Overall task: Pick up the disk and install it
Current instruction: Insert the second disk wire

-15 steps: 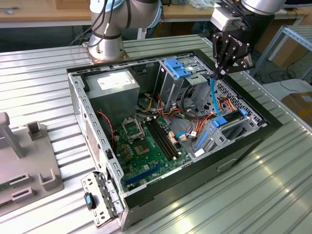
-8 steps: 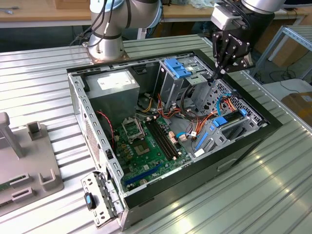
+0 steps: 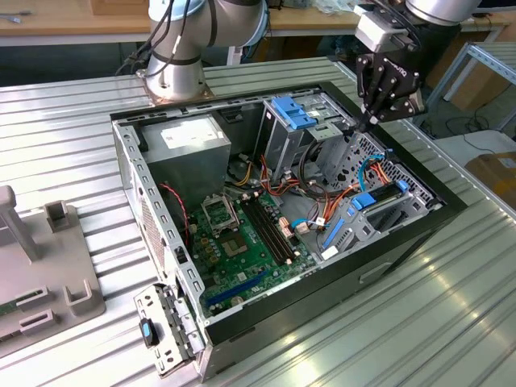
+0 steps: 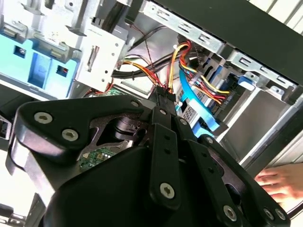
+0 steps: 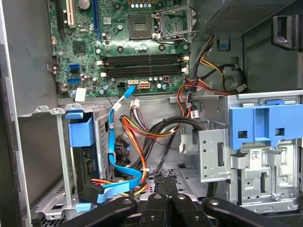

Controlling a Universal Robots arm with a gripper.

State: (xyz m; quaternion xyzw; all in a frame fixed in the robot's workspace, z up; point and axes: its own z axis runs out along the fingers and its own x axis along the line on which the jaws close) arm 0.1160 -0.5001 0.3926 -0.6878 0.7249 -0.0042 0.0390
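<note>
Gripper [image 3: 372, 121] hovers over the drive cage inside the open computer case [image 3: 161, 234], fingers pressed together on nothing; the disk [image 5: 81, 153] sits upright in its bay

the exterior view looks down at an angle from well back, taking in the whole open computer case [image 3: 161, 234] on the ribbed table [image 3: 419, 322], with the arm at about one o'clock. both wrist views sit close above the case's inside, sharing the blue bracket [image 5: 265, 124] [image 4: 38, 66] and the bundled wires [image 5: 142, 137] [image 4: 189, 71].
</note>
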